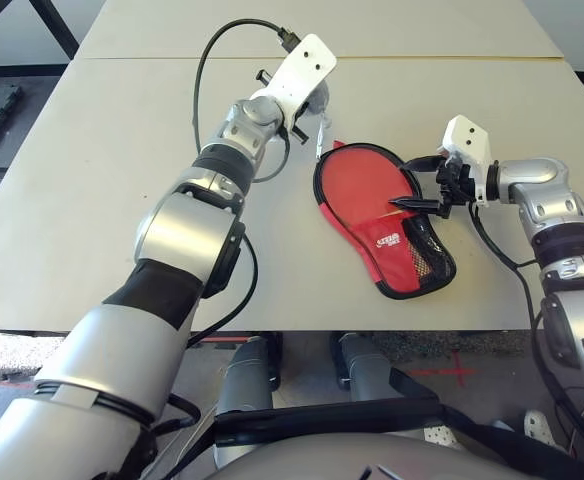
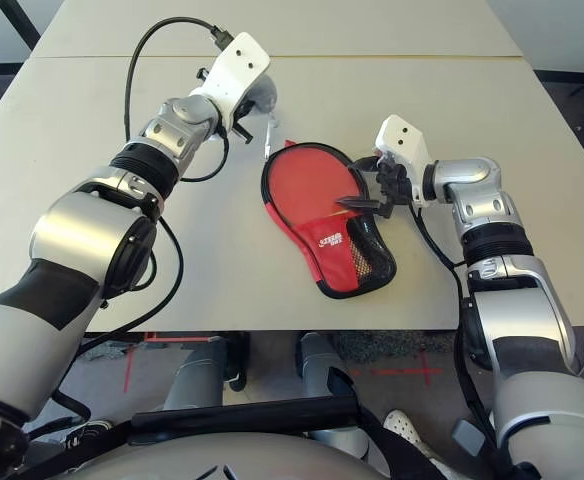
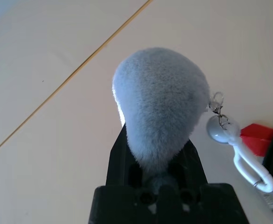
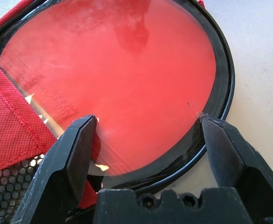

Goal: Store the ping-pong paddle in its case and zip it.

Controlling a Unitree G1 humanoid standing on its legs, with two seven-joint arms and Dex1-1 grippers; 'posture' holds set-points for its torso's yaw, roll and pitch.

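Your left gripper (image 3: 155, 163), raised above the table (image 1: 122, 180) at the far rim of the case, is clamped on the grey plush ball (image 3: 161, 116), a charm tied by a white loop and small metal ring (image 3: 241, 154) to the zipper end of the case. Just to its right and nearer you lies the case (image 1: 387, 225), red with black trim, open on the table, its mesh pocket and white logo toward you. The ping-pong paddle (image 4: 118, 79) rests inside it, red face up within the black rim; the handle is hidden under the red flap and mesh, so you cannot tell how deep it sits.

Your right gripper (image 4: 143, 140) hovers at the case's right edge with its jaws spread wide, straddling the rim and the paddle's edge, gripping nothing.

The risk begins on the left: the plush is soft and compressible, and a pull along the zip track could let it slip out of the fingers, or drag the whole case across the table rather than run the slider, since nothing pins the case down. It is a judgement, but the loop looks thin enough to twist instead of transmitting a clean pull. On the right, closing those jaws where they stand could nip the paddle's edge together with the rim and tip the paddle out, or block the zipper's path round that side.
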